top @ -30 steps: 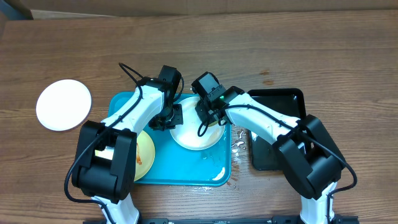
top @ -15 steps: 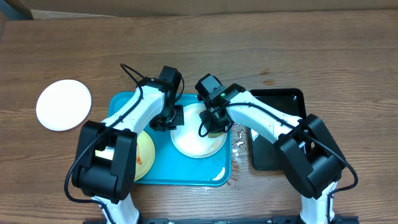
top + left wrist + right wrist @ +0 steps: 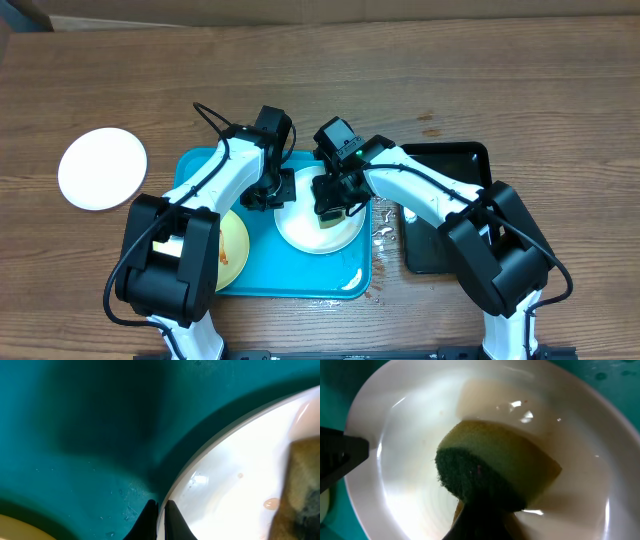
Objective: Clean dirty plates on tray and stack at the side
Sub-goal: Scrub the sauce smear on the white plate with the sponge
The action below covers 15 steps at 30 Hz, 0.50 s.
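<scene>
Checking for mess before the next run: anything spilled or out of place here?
Yes: water droplets glisten on the wooden table between the cyan tray and the black tray. Nothing else stands out.

The right tool (image 3: 330, 200) has moved toward the near side, from over the white plate's (image 3: 300, 228) far part to above its middle, dragging the sponge (image 3: 495, 465) across the wet surface. The plate itself seems to have slid a little toward the near side of the tray (image 3: 300, 275), though much of it is hidden from overhead.
</scene>
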Each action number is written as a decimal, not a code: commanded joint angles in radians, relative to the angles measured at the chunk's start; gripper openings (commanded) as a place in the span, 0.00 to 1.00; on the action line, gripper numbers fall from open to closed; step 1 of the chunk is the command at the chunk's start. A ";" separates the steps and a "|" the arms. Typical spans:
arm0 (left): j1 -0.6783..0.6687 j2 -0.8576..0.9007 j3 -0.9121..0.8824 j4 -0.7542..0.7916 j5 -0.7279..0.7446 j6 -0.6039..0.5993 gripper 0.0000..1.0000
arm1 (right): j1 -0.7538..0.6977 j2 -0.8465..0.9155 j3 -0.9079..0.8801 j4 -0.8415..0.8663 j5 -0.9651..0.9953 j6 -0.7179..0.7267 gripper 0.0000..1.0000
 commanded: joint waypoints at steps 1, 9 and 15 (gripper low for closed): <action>0.004 0.002 -0.023 0.016 0.003 -0.012 0.04 | -0.030 -0.002 0.042 -0.037 -0.111 -0.069 0.04; 0.004 0.002 -0.023 0.021 0.003 -0.013 0.04 | -0.080 -0.093 0.068 -0.145 -0.052 -0.175 0.04; 0.004 0.002 -0.023 0.023 0.003 -0.016 0.04 | -0.077 -0.085 -0.008 -0.015 0.108 -0.175 0.04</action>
